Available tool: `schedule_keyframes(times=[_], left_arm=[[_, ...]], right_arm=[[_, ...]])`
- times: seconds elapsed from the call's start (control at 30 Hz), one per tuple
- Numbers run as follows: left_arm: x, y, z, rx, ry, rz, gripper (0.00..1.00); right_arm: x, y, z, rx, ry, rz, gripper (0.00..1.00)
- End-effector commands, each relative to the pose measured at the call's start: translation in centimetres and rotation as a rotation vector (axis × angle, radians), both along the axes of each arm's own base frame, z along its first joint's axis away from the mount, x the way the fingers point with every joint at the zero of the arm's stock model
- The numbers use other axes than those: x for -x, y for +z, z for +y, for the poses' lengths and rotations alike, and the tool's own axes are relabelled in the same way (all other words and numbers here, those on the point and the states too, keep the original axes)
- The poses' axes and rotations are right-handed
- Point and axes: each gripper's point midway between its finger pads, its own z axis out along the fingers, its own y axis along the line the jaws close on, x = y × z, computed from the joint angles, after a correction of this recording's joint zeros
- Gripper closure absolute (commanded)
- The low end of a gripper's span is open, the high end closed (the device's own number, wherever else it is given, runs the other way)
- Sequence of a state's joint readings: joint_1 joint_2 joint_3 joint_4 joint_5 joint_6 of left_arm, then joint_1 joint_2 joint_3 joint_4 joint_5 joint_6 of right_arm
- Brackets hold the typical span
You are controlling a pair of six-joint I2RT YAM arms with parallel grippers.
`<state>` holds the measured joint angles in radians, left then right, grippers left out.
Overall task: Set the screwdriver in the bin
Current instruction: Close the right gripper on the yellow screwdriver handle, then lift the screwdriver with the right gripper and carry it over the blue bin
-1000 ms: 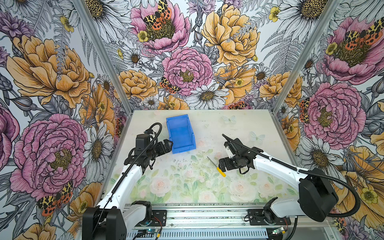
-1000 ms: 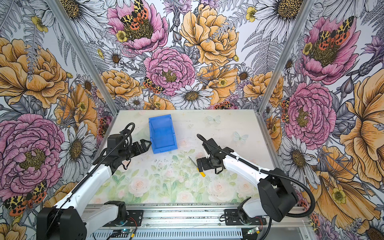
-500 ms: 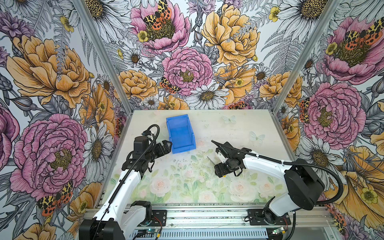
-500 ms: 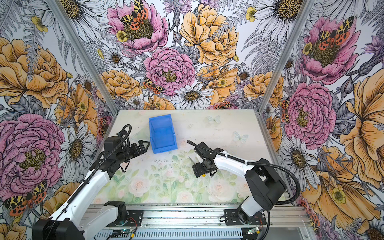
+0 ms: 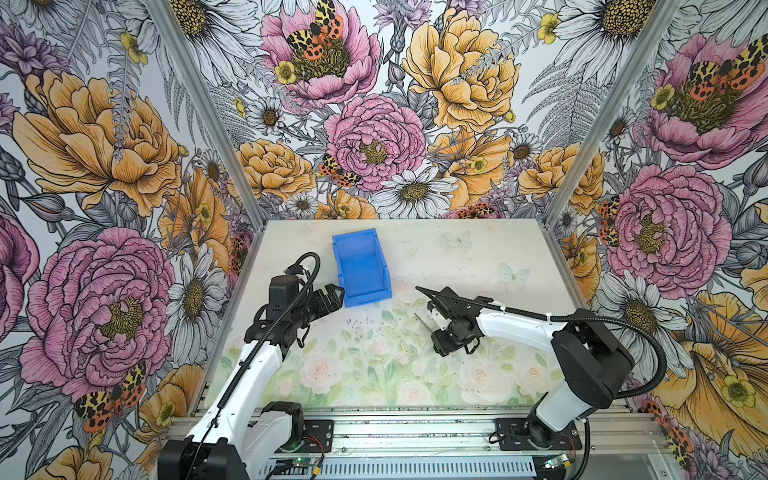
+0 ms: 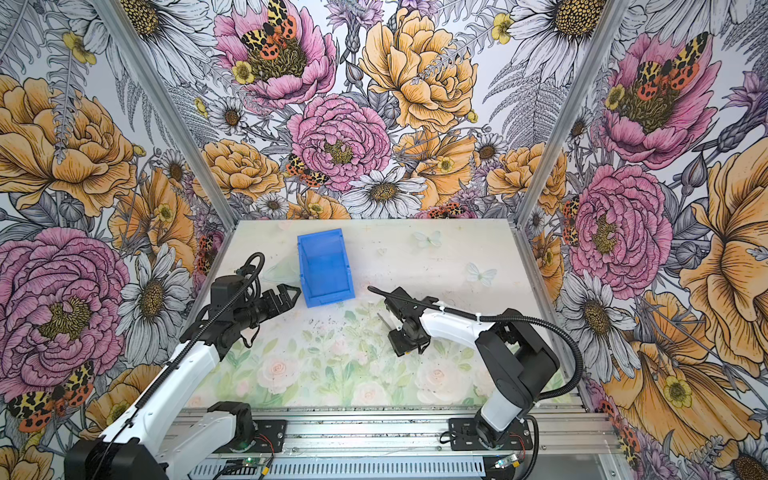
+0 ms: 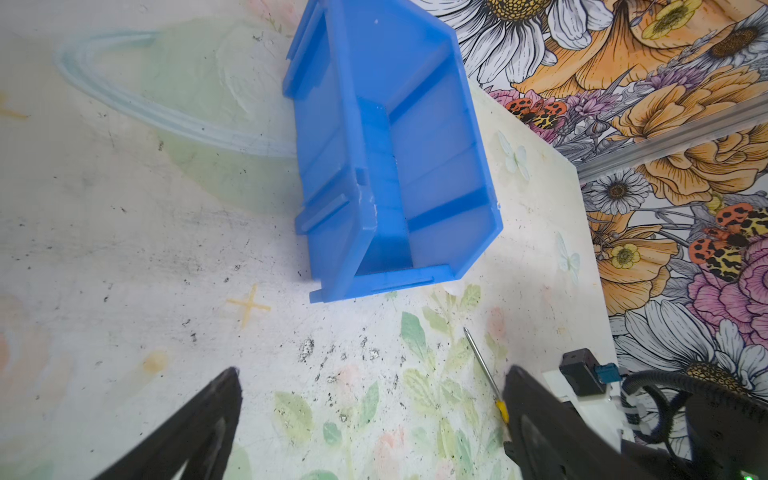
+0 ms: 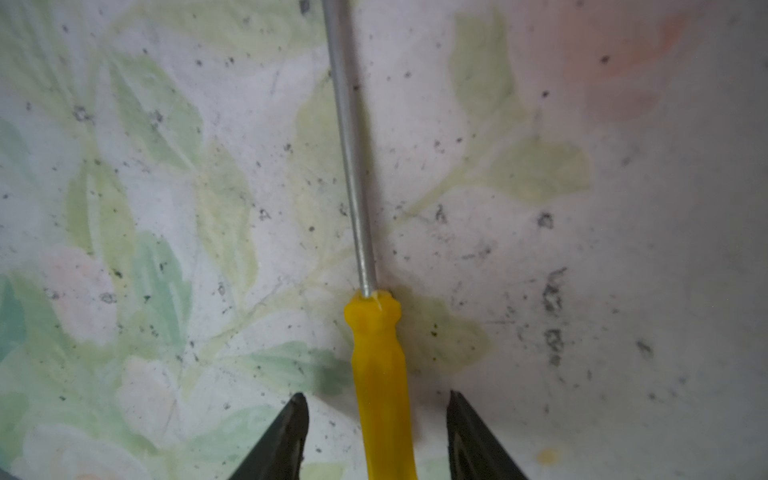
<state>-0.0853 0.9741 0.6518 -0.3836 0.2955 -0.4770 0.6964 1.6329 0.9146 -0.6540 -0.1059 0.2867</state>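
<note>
Swung across and tipped down over the last second: right claw (image 8: 376,397), from just beside the screwdriver (image 8: 378,353) to squarely over its yellow handle. Narrowed as well, from fully spread to a much tighter gap. Straddles the handle in the right wrist view, with a strip of counter (image 8: 623,249) showing on either side of the yellow plastic, so apart and not yet clamped on anything. Hides the handle in both top views, leaving only the thin shaft (image 5: 422,322) poking out toward the bin (image 5: 368,301).

Lies flat on the counter, that screwdriver, unlifted, apart from the bin's lowered front wall and off to its right. Seen from the left wrist, runs from the tip near the bin to the yellow end by the right arm (image 7: 484,370).

Little shift on the other side. Hangs well above the counter just beside the bin's near left corner, left claw (image 7: 372,374), fingers spread wide with nothing between them; contact with the bin wall (image 7: 328,158) impossible to tell. Nothing inside the bin.

Meaning for the task, as a judgement: approach finished, grasp under way and centred well on the handle. Still ahead: closing fully, lifting, carrying over the rim, letting go.
</note>
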Motion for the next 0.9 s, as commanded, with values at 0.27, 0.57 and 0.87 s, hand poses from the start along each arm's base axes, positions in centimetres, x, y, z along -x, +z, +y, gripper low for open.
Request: schedule_keyframes(times=[0.27,0.57,0.87], left_arm=[[0.8,-0.8,0.6,-0.022,0.038,0.011,0.01],[0.7,-0.7,2.1,-0.099,0.086,0.011,0.01],[-0.5,0.9,2.0,-0.175,0.068,-0.036,0.01]], right_arm=[[-0.4,-0.3,0.9,-0.008,0.008,-0.040,0.79],[-0.9,3.1,1.8,-0.092,-0.027,-0.119,1.00],[-2.5,10.2,2.8,-0.232,-0.118,-0.271,1.00]])
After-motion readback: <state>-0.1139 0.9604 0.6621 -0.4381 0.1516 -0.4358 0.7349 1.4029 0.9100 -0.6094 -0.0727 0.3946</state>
